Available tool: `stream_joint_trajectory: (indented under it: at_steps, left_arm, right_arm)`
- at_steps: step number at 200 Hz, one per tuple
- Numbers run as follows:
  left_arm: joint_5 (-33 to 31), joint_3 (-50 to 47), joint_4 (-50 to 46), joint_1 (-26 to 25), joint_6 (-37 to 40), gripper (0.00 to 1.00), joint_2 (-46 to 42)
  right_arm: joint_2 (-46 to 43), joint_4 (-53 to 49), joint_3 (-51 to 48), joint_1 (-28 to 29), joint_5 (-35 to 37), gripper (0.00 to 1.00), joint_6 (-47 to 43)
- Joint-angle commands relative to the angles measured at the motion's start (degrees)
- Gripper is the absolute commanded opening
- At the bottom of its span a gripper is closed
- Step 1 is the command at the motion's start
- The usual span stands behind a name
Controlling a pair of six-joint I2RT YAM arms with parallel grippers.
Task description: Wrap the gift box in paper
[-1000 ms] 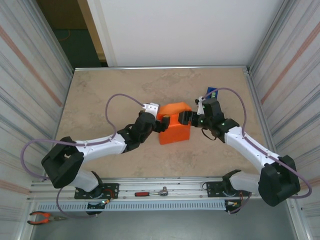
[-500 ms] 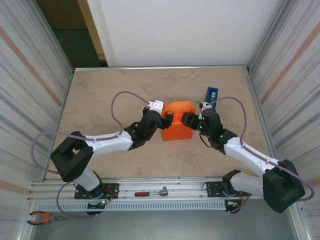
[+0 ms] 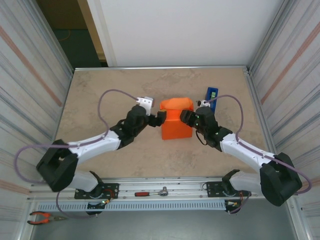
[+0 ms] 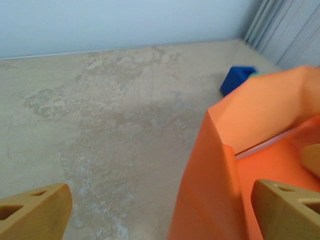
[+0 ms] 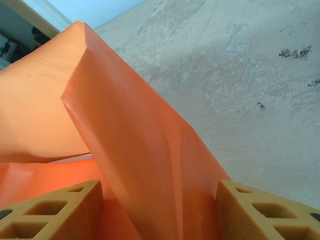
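The orange paper (image 3: 177, 125) is folded up into a boxy shape mid-table; the gift box is hidden under it. My left gripper (image 3: 160, 118) is at its left side, open wide. In the left wrist view, the left gripper (image 4: 160, 212) straddles the left wall of the paper (image 4: 260, 115), with one finger (image 4: 287, 207) over the orange inside and the other over bare table. My right gripper (image 3: 186, 117) is at the right side. In the right wrist view, the right gripper (image 5: 159, 200) is open around a raised fold of the paper (image 5: 130, 130) that touches the right fingertip.
A small blue object (image 3: 211, 94) lies just behind the right gripper, also seen past the paper (image 4: 237, 79). A ratchet (image 3: 152, 192) rests on the front rail, and pliers lie in front of it at the left. Beige tabletop (image 3: 100, 95) spreads on all sides, with corrugated walls left and right.
The left gripper has drawn back left from the paper and opened a little wider. The right gripper has moved in against the paper's right side and its jaws have narrowed.
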Motion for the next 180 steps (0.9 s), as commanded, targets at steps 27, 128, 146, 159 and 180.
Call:
stream_joint_trajectory:
  at_steps: [27,128,146,159,180]
  left_arm:
    - [8.6,-6.6,6.3,4.5,-8.9,0.93,-9.2]
    - [-0.2,4.2,9.0,-4.4,-5.7,0.91,10.4]
    - [-1.9,5.7,8.7,-4.4,-6.1,0.90,13.0]
    - [-3.2,6.4,8.0,-4.5,-6.4,0.90,14.1]
    - [-4.8,6.4,7.0,-4.5,-6.9,0.87,15.3]
  right_arm:
    - [3.2,-7.8,0.0,-3.0,-5.0,0.57,-3.6]
    - [1.5,-7.4,-3.0,-2.6,-5.0,0.55,-2.5]
    - [0.3,-7.6,-3.8,-2.4,-4.9,0.54,-2.1]
    - [-0.5,-7.8,-4.3,-2.3,-4.8,0.54,-1.8]
    - [-2.0,-8.6,-4.4,-2.4,-5.0,0.54,-1.6]
